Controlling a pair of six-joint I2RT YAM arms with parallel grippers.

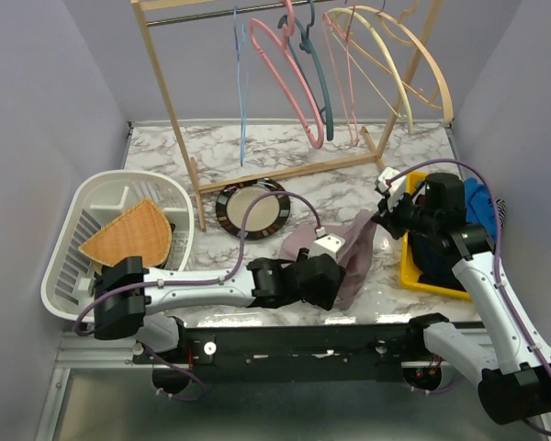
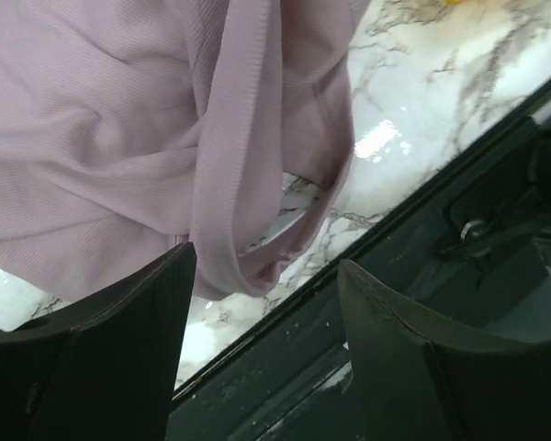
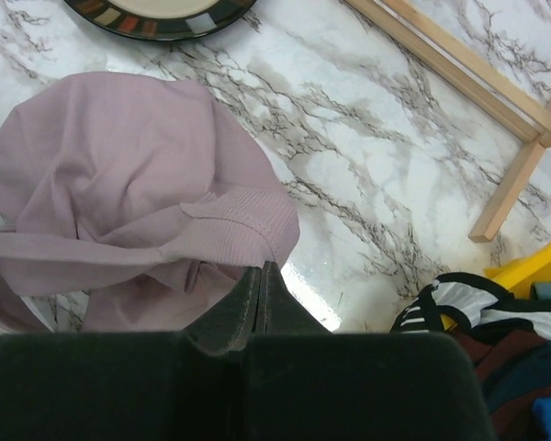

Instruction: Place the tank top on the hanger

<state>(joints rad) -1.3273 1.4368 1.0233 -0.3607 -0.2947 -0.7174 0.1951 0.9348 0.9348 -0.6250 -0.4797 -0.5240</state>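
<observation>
1. Top external view: the tank top (image 1: 354, 253) lies crumpled on the marble table (image 1: 349, 179) near its front edge, between the two arms. One corner is raised toward the right.
2. Right gripper (image 1: 383, 209): the right wrist view shows its fingers pressed together, with the garment's ribbed hem caught at their tips.
3. Left gripper (image 2: 266, 266): the jaws stand wide apart. A strap loop of the garment hangs in the gap between them, above the table's near edge.
4. Hanger (image 1: 241, 92): thin and light blue, it hangs from the rail of the wooden rack (image 1: 165, 101) at the far side. It is the leftmost of the row and well apart from the garment.
5. To its right on the same rail hang a pink hanger (image 1: 298, 106), a teal hanger (image 1: 323, 92) and cream hangers (image 1: 444, 99).
6. A dark-rimmed plate (image 1: 253, 209) lies before the rack's base, near the garment's far left side.
7. A white basket (image 1: 60, 280) at the left holds a woven orange piece (image 1: 129, 237).
8. A yellow bin (image 1: 409, 262) at the right holds dark and blue clothes (image 1: 432, 257).
</observation>
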